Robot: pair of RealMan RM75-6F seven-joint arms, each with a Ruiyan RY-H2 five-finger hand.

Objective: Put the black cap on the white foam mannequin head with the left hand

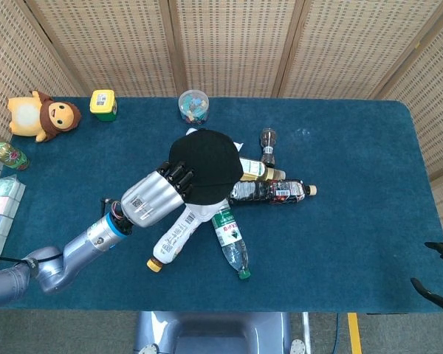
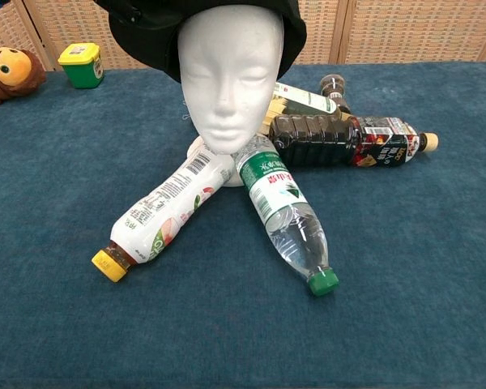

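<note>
Easing grip on cap (image 1: 205, 164) at its left edge, left hand (image 1: 156, 195) fingers (image 1: 179, 177) opening; cap sits over head (image 2: 229, 73).

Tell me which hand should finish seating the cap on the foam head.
Left. The left hand already has the black cap over the mannequin head; the right hand sits at the table's near right corner.

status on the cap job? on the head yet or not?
Mostly on. The black cap already covers the top and sides of the white foam mannequin head; its face stays bare in the chest view. In hand: the left hand is easing its grip on the cap's edge. Left: letting go and pulling the arm clear. The right hand sits at the table's corner, holding nothing.
</note>
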